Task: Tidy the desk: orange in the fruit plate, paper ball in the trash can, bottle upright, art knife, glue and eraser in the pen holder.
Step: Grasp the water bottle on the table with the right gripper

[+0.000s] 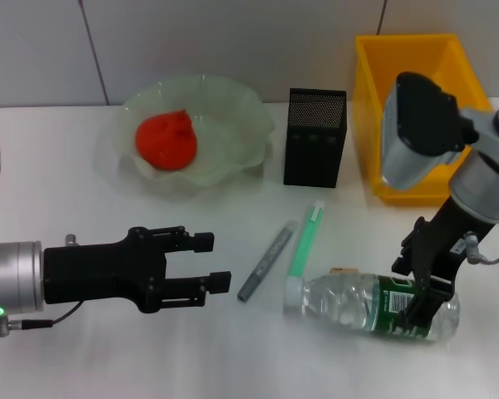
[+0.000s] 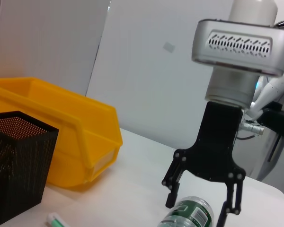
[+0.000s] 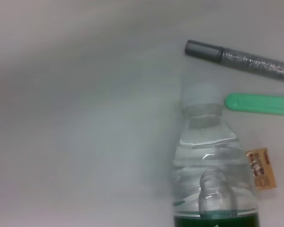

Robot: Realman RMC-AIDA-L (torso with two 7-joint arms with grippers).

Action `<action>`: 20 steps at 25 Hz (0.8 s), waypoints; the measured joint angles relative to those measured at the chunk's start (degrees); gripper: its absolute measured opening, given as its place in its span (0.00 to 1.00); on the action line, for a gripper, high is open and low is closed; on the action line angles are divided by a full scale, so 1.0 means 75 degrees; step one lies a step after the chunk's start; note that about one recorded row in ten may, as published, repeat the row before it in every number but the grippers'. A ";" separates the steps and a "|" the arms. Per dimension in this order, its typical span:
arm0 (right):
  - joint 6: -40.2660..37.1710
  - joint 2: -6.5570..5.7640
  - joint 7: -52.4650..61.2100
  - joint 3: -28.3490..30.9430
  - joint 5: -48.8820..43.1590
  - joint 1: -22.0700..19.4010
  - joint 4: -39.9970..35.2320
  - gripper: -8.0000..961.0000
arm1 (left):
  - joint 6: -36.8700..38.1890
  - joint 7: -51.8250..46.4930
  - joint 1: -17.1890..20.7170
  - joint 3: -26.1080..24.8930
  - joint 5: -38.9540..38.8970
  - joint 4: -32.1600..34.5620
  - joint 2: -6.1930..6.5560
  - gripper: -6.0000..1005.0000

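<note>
While vertical, right end effector astride bottle

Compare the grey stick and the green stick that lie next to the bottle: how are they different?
The grey stick has a glittery grey body with a plain grey cap; the green stick is smooth green with a white end. The green stick lies nearer the bottle, its tip close to the cap; the grey stick lies on its far side from the bottle. Both are slim, lie flat on the white table, nearly parallel.
</note>
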 joint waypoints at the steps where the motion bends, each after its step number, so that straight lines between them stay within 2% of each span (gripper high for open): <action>1: 0.0102 0.0006 0.0010 -0.0101 -0.0006 -0.0004 0.0051 0.87 | -0.0003 0.0003 -0.0005 0.0003 0.0000 -0.0007 -0.0004 0.71; 5: 0.0492 0.0024 0.0023 -0.0426 -0.0029 -0.0008 0.0379 0.87 | -0.0003 0.0005 -0.0015 0.0007 -0.0001 0.0006 -0.0018 0.71; 20: 0.1353 0.0062 0.0017 -0.0858 0.0109 0.0073 0.1061 0.87 | -0.0007 -0.0025 -0.0088 0.0008 0.0000 0.0036 0.0001 0.71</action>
